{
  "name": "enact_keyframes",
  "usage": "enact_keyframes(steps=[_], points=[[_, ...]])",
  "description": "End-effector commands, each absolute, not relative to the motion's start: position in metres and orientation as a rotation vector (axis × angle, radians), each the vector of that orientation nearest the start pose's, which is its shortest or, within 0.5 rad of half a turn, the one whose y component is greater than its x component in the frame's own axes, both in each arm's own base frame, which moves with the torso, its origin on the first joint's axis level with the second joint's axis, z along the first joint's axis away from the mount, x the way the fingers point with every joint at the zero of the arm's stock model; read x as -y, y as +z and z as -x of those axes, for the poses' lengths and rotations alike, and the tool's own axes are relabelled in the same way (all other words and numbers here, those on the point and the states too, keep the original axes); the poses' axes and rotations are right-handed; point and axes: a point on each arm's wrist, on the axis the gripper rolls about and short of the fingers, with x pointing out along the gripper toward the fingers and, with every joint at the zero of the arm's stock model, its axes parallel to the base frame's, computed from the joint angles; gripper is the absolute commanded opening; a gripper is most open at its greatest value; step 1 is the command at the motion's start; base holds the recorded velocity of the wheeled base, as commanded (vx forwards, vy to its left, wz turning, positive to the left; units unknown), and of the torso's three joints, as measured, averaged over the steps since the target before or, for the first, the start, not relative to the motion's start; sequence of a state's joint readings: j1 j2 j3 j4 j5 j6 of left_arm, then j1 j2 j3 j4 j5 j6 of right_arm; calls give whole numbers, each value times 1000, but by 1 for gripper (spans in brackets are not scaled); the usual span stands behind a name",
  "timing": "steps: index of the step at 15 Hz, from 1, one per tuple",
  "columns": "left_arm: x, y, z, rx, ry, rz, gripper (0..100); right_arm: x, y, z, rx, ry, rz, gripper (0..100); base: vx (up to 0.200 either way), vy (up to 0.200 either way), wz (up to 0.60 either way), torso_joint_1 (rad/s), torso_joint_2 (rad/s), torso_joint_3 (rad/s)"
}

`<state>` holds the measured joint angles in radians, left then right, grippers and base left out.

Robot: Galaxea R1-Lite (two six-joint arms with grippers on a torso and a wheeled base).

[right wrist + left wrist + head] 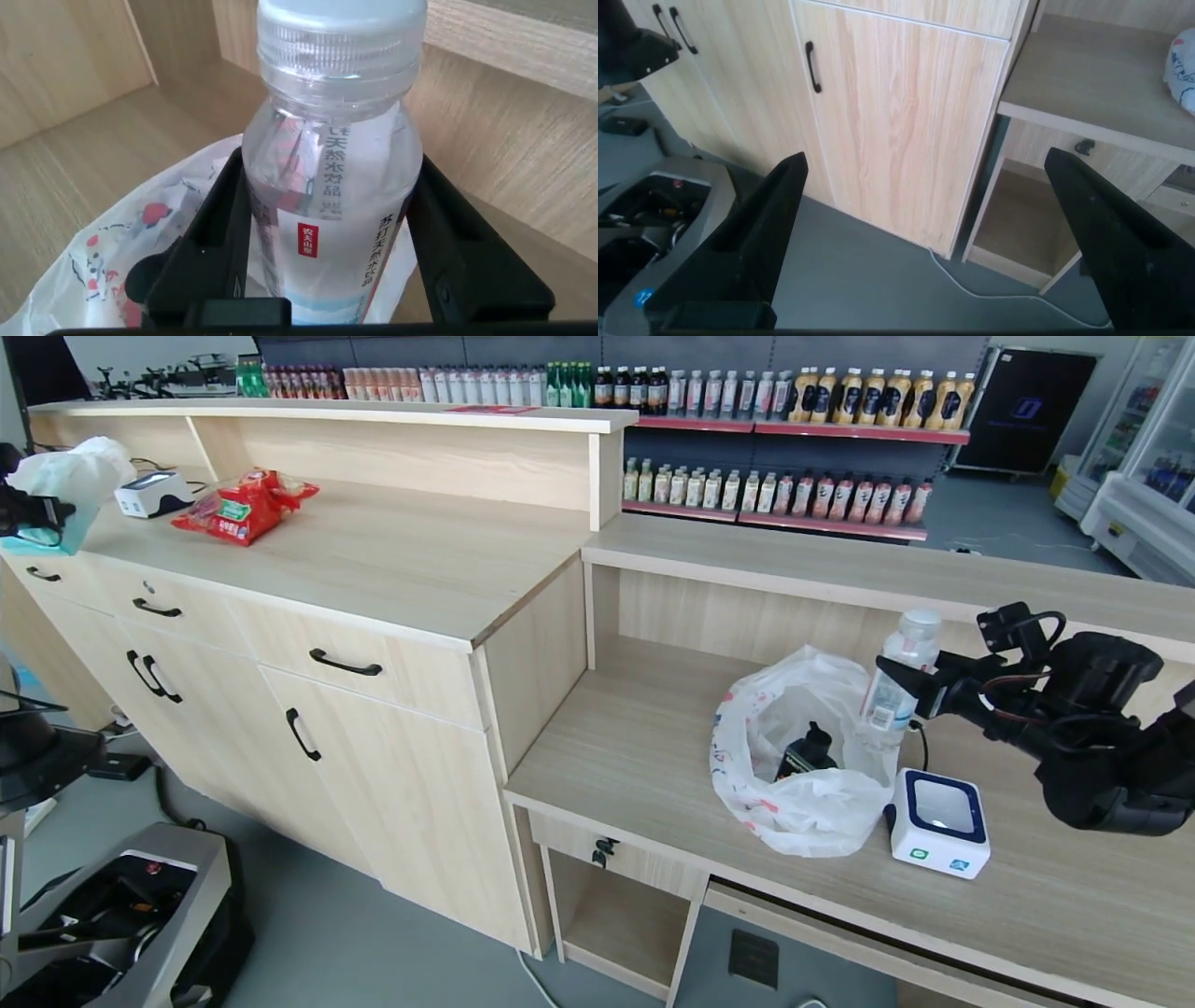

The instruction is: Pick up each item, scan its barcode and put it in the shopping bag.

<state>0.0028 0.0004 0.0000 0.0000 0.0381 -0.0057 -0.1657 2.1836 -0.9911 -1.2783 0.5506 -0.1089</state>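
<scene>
My right gripper [893, 689] is shut on a clear water bottle [910, 639] with a white cap, holding it upright over the right rim of the white shopping bag [803, 803]. The bag lies open on the lower counter [653, 737] with a dark item [808, 753] inside. A white barcode scanner [938, 821] with a dark window sits just right of the bag, below the bottle. In the right wrist view the bottle [327, 187] stands between the black fingers [210, 233]. My left gripper [924, 168] is open and holds nothing, raised in front of the cabinet doors [906, 112].
A red snack packet [245, 506] and a small white device [154, 493] lie on the higher counter [401, 560] at the left, with a white tissue-like bundle [70, 471] at its far end. Shelves of drinks [775, 439] stand behind.
</scene>
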Motion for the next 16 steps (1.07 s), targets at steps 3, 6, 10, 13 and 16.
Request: enact_keyframes(steps=[3, 6, 10, 13, 16], points=[[-1, 75, 23, 0, 41, 6, 100, 37, 92, -424, 107, 431, 136, 0, 0, 0, 0, 0, 0, 0], [-1, 75, 23, 0, 41, 6, 100, 33, 82, -433, 125, 440, 147, 0, 0, 0, 0, 0, 0, 0], [-1, 75, 23, 0, 43, 6, 100, 35, 72, -443, 130, 436, 150, 0, 0, 0, 0, 0, 0, 0], [-1, 75, 23, 0, 41, 6, 100, 36, 63, -445, 112, 436, 146, 0, 0, 0, 0, 0, 0, 0], [-1, 75, 23, 0, 43, 6, 100, 34, 54, -448, 100, 440, 149, 0, 0, 0, 0, 0, 0, 0]])
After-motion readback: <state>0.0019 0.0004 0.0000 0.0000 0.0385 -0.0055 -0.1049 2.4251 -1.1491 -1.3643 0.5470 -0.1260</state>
